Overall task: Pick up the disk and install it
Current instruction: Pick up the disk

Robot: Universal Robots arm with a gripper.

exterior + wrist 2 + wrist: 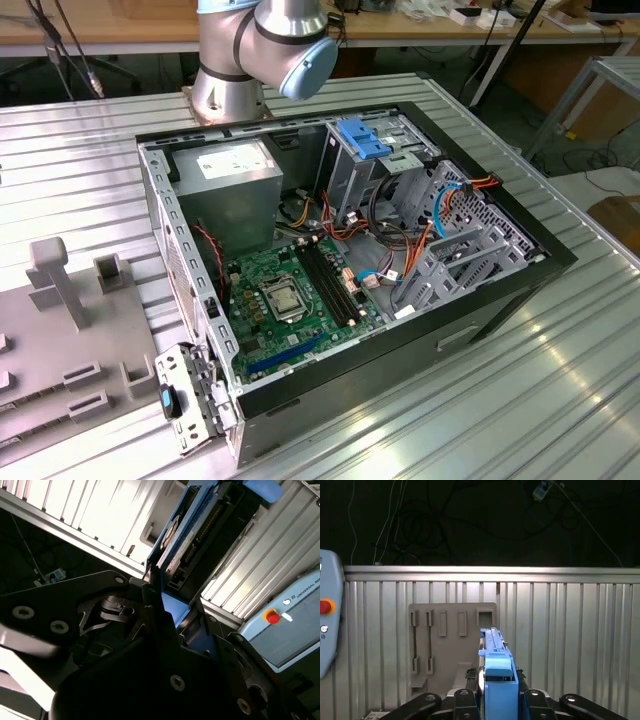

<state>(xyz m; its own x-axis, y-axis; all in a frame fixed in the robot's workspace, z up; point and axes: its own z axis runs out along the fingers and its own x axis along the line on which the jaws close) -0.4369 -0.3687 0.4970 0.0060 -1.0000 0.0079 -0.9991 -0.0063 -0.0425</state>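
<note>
The disk [496,672] stands edge-on in its blue plastic carrier frame, held between the two dark fingers of my gripper [496,700], which is shut on it. In the second wrist view the disk [197,535] sticks out from the gripper [177,617], showing its dark face, part of a white label and the blue frame. The disk hangs above a ribbed metal table [570,630], over a grey fixture plate [445,645]. In the exterior view the open computer case [500,290] lies on its side with a blue-tabbed drive cage [365,140] at its far end.
A grey power-supply box [235,165] and the green motherboard [285,295] sit inside the case among cables. The grey fixture plate [60,330] lies at the exterior view's left. A teach pendant with a red button [287,622] lies on the table. The arm's base [240,60] stands behind the case.
</note>
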